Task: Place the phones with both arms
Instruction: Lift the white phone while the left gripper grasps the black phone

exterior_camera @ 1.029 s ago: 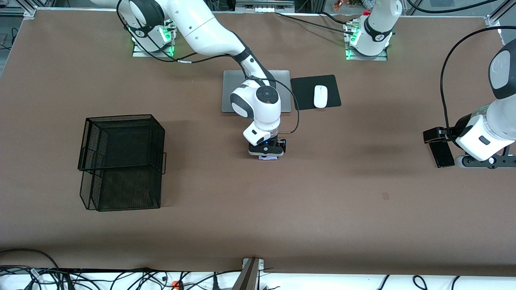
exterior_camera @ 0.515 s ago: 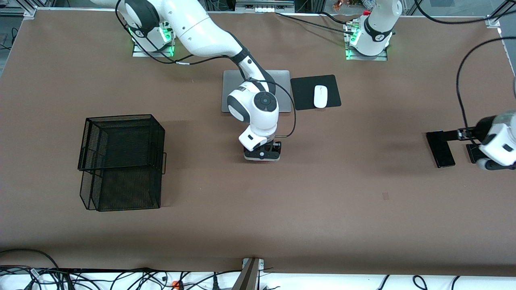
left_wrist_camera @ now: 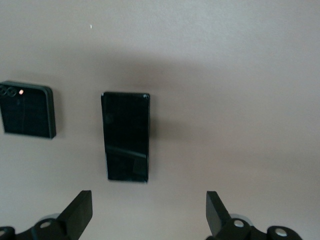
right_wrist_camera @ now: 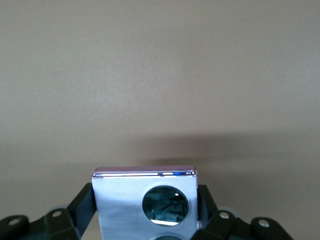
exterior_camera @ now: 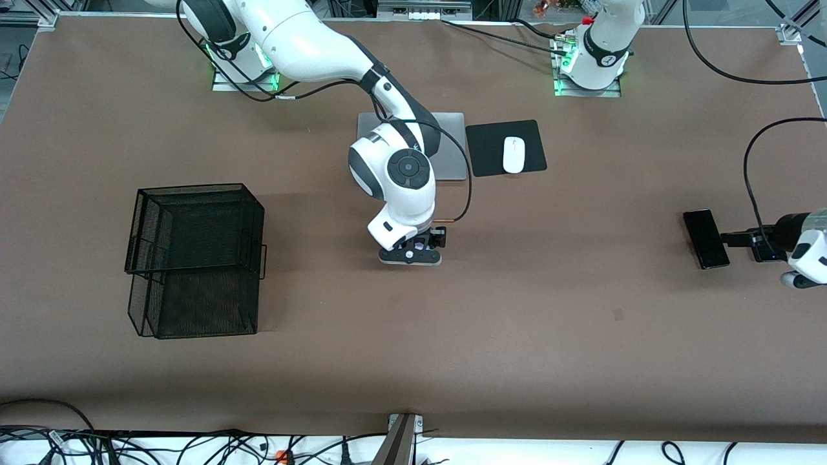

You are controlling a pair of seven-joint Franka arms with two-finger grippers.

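Right gripper (right_wrist_camera: 145, 210) pinches the small squarish lavender-white phone (right_wrist_camera: 145, 202) by its side edges, mid-table; a rigid, slick slab, so the hold looks centred. Left gripper (left_wrist_camera: 149, 212) hangs wide open by the slim black slab phone (exterior_camera: 705, 238) at the left arm's table edge.

The mouse (exterior_camera: 513, 154) lies on its pad (exterior_camera: 491, 147) beside the laptop (exterior_camera: 452, 145), well apart from the basket (exterior_camera: 194, 258).

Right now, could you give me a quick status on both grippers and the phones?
Right gripper shut on lavender-white phone, over mid-table. Left gripper open, empty, over long black phone; small black phone beside it. Nothing obstructing.
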